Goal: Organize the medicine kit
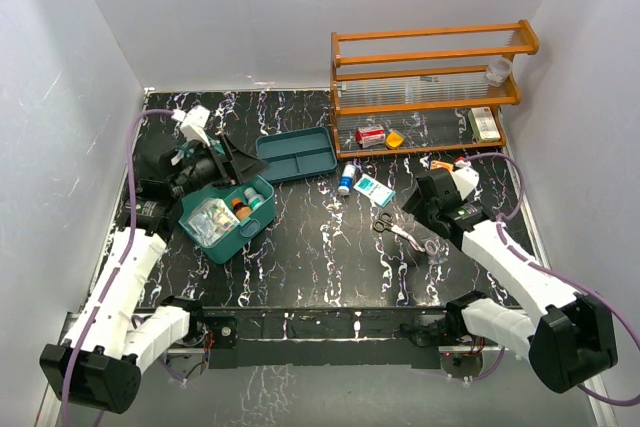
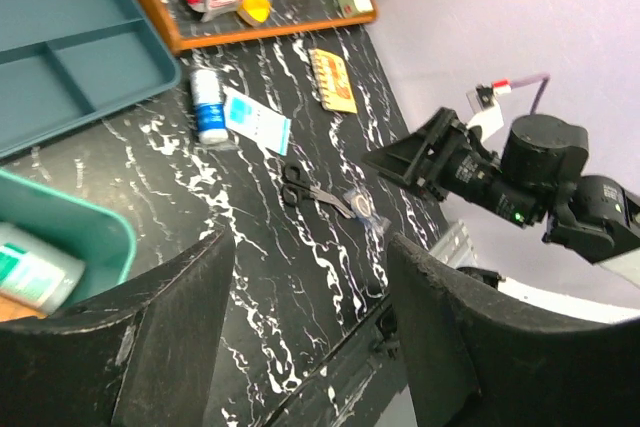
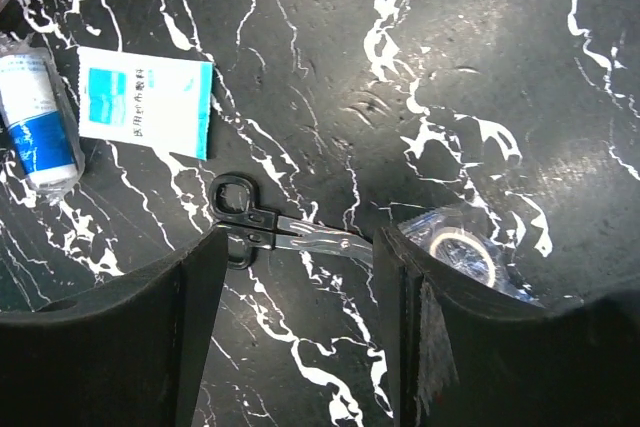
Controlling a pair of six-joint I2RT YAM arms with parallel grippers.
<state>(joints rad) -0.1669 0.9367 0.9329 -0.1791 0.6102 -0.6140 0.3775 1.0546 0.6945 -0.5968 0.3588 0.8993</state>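
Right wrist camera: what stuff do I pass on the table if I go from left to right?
small blue and white bottle → white and blue packet → black-handled scissors → roll of tape in a clear bag

Top camera looks down from above and behind the arms [image 1: 125, 272], taking in the whole table [image 1: 300, 257]. Left wrist view, beside the kit [image 2: 70, 237], faces right across it; right wrist hangs close above. All three catch the scissors [image 3: 250, 222].

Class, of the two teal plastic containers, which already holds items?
The deeper teal-green plastic box with rounded corners: small bottles and clear packets lie inside, whereas the shallow darker divided tray holds nothing.
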